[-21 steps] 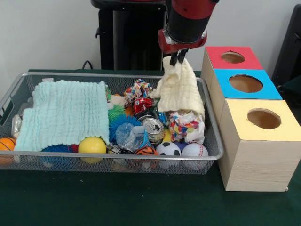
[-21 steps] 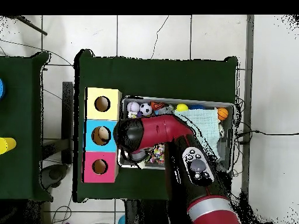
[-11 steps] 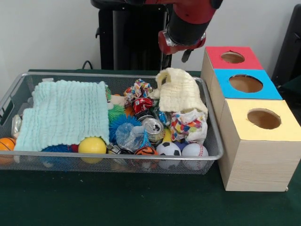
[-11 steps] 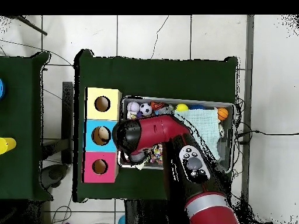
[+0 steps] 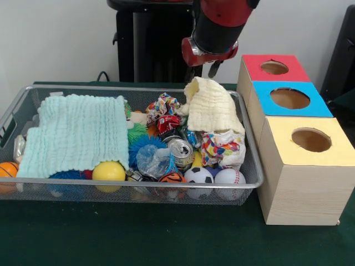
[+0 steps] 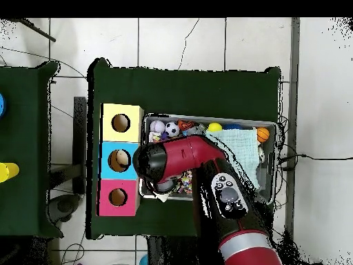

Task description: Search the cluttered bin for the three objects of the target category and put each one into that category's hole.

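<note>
From the front, the claw (image 5: 201, 70) hangs empty, fingers spread, just above one cream cloth (image 5: 212, 107) heaped at the wire bin's (image 5: 250, 166) right end. One mint cloth (image 5: 77, 136) lies flat on the left. Three holed boxes: red (image 5: 274, 68), blue (image 5: 290, 98), yellow (image 5: 310, 141).

From overhead, the arm (image 6: 180, 158) hides the cream cloth.

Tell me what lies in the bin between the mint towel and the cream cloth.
Front view: between the mint towel and cream cloth sit a patterned scrunchie, a blue spiky ball and a crushed can.
</note>
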Robot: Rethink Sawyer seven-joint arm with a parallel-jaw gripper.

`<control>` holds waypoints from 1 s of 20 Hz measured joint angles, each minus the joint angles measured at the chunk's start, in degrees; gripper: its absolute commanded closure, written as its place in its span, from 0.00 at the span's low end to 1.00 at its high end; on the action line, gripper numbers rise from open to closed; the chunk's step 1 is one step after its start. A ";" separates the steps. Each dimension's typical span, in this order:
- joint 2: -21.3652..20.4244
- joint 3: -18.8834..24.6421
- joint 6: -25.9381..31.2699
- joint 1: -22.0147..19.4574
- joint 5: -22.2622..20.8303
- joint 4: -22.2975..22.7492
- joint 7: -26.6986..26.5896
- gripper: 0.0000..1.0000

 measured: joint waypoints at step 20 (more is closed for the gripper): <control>-2.24 -1.68 -33.85 0.50 -1.36 -1.38 0.00 0.00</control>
